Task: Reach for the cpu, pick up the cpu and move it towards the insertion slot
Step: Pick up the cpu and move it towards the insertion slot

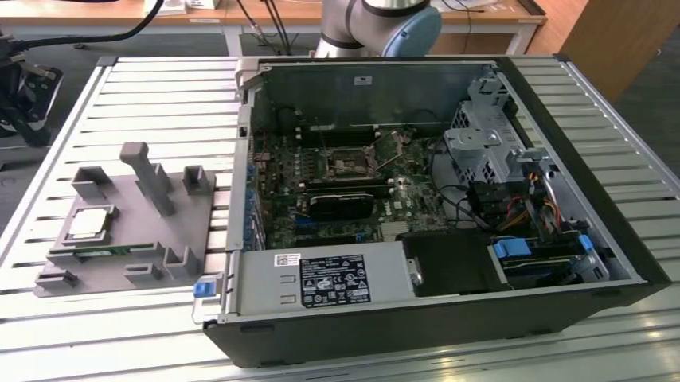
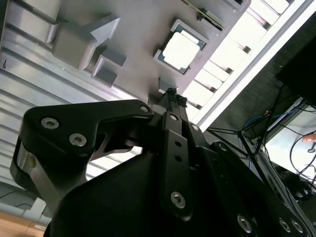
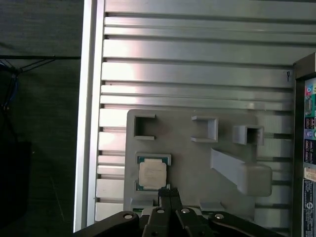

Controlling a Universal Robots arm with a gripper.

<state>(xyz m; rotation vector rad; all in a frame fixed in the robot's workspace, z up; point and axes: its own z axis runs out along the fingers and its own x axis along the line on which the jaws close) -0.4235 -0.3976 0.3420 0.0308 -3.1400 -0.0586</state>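
Note:
The cpu (image 1: 91,223) is a small square chip with a pale silvery top. It lies in a recess of the grey plastic fixture (image 1: 138,239) on the exterior view's left. Both wrist views show the cpu (image 2: 180,49) (image 3: 152,174) from well above, just beyond my black fingertips. My gripper (image 3: 168,193) (image 2: 173,94) hangs over the fixture's edge beside the cpu, shut, with nothing between its fingers. The insertion slot (image 1: 348,165) is the metal-framed square socket on the green motherboard inside the open computer case.
The open black computer case (image 1: 425,318) fills the middle and right of the slatted metal table (image 1: 159,95). A thin green memory stick (image 1: 101,253) lies in the fixture near the cpu. Tall grey posts (image 1: 149,179) stand up from the fixture. The arm's base (image 1: 377,24) stands behind the case.

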